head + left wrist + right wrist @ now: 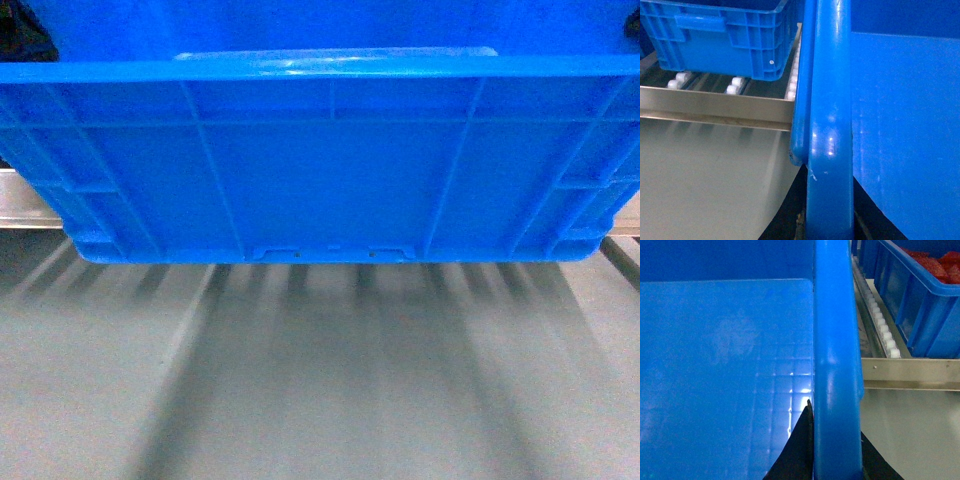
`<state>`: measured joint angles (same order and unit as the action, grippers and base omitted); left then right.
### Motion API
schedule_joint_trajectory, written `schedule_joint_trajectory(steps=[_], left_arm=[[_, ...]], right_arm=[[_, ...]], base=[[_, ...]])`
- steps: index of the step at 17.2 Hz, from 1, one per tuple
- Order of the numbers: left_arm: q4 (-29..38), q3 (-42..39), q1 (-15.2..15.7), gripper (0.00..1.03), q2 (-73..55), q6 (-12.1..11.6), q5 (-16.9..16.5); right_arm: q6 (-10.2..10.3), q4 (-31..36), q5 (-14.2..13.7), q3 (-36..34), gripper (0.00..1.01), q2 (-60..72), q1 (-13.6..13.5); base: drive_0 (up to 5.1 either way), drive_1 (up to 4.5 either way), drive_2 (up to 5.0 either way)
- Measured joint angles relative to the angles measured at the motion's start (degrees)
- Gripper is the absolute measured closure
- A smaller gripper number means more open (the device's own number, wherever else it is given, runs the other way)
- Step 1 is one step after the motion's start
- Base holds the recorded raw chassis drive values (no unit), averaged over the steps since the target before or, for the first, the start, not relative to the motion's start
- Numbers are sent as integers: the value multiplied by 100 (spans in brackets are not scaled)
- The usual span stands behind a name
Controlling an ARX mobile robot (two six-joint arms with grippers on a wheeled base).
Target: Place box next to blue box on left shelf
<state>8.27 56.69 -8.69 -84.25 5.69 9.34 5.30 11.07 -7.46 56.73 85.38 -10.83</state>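
Fingertips are mostly hidden: each wrist view shows only dark finger bases straddling the box (pixel 320 170) rim. The left gripper (pixel 829 220) clamps one side rim, the right gripper (pixel 836 455) the other. Beyond them, the left shelf (pixel 715 106) carries another blue crate (pixel 720 35).

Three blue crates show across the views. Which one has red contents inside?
The crate on the rollers at the right edge of the right wrist view; red items fill its top corner. The held crate is empty, and the left-shelf crate's inside is hidden.
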Motion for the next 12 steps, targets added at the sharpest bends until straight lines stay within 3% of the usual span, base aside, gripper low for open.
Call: schedule_joint_trajectory(steps=[12], left_arm=[[-7, 0, 0, 95, 0, 0, 0]], right_arm=[[2, -7, 0, 0, 93, 2, 0]], base=[[11, 420, -397]])
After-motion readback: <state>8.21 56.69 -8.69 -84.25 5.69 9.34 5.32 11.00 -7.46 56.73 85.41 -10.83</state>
